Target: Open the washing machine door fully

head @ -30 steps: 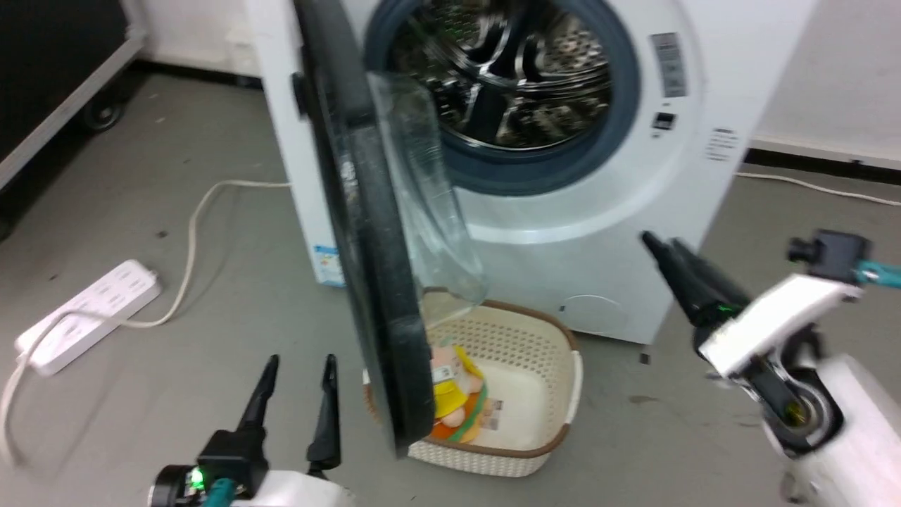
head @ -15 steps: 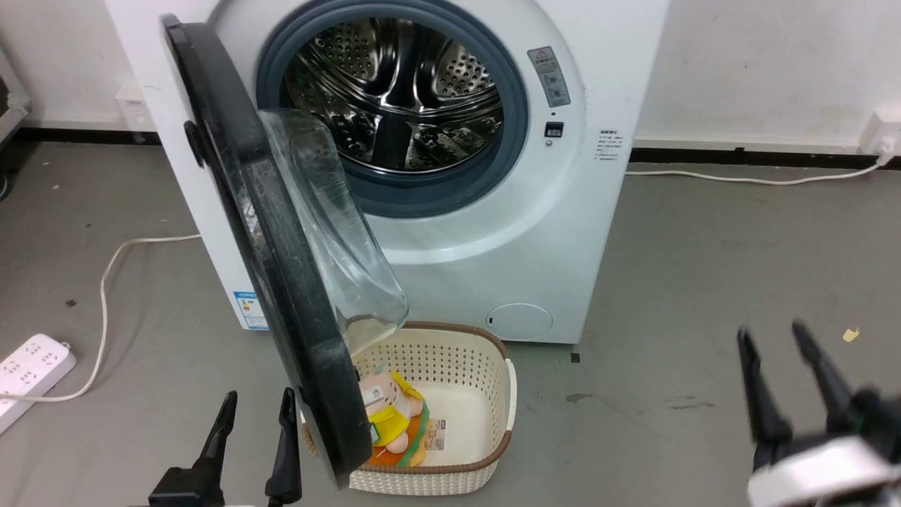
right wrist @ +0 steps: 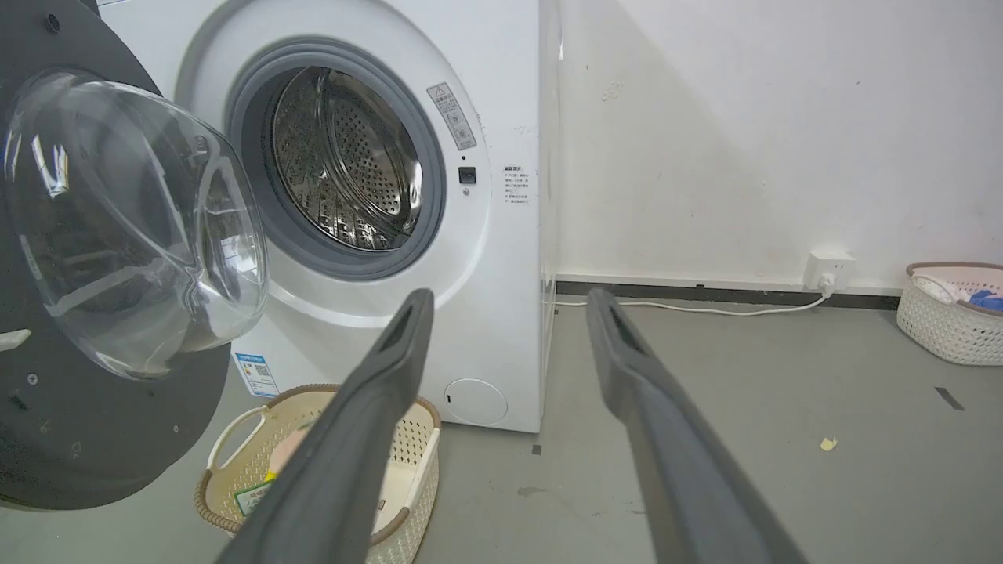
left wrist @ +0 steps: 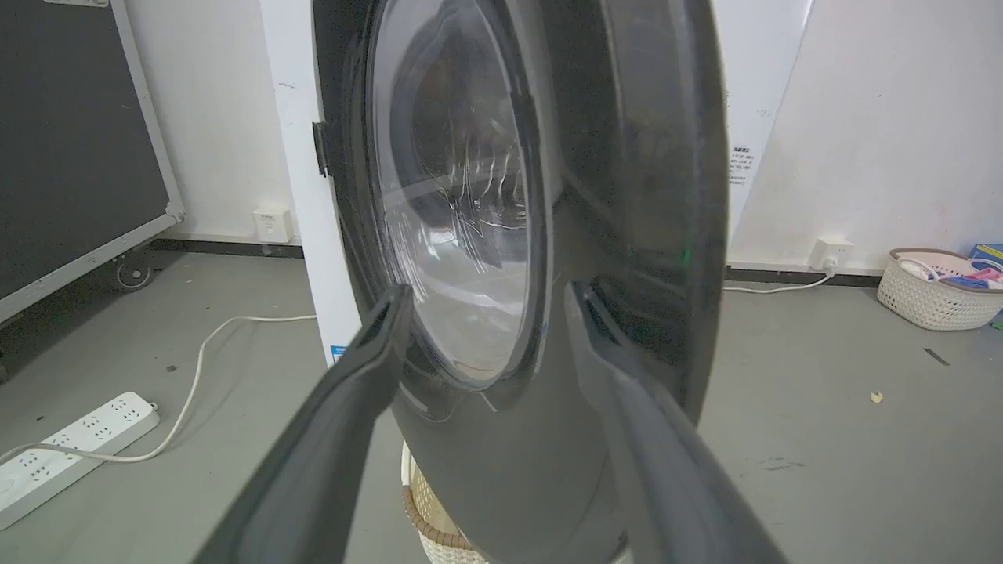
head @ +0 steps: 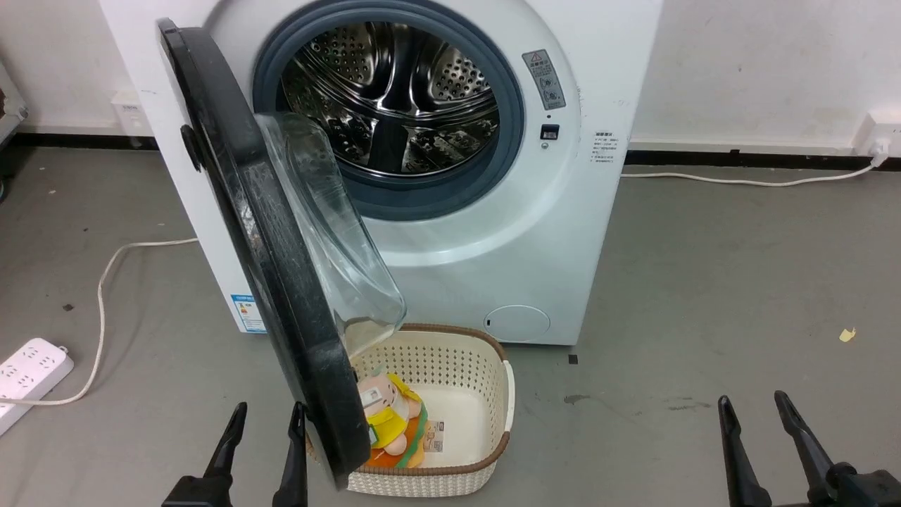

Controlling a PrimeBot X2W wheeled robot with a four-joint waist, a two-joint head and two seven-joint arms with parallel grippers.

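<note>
The left tool (head: 271, 422) and the right tool (head: 752, 415) sit well apart, both pointing forward, jaws spread wide, holding nothing.

One washing machine (head: 493, 274), one washing machine door (head: 239, 204), one small round flap (head: 517, 322). Two grippers, left gripper (head: 271, 408) and right gripper (head: 752, 398), with two fingers each. Two baskets: a cream basket (head: 450, 348) just beside the left gripper's fingertips, holding one soft toy (head: 383, 422), and a second basket (right wrist: 940, 325) far off to the right gripper's right. One power strip (head: 28, 366) lies left of the left gripper. There are two white cables (head: 101, 303) (head: 739, 182) and two wall sockets (left wrist: 272, 225) (right wrist: 831, 270).
</note>
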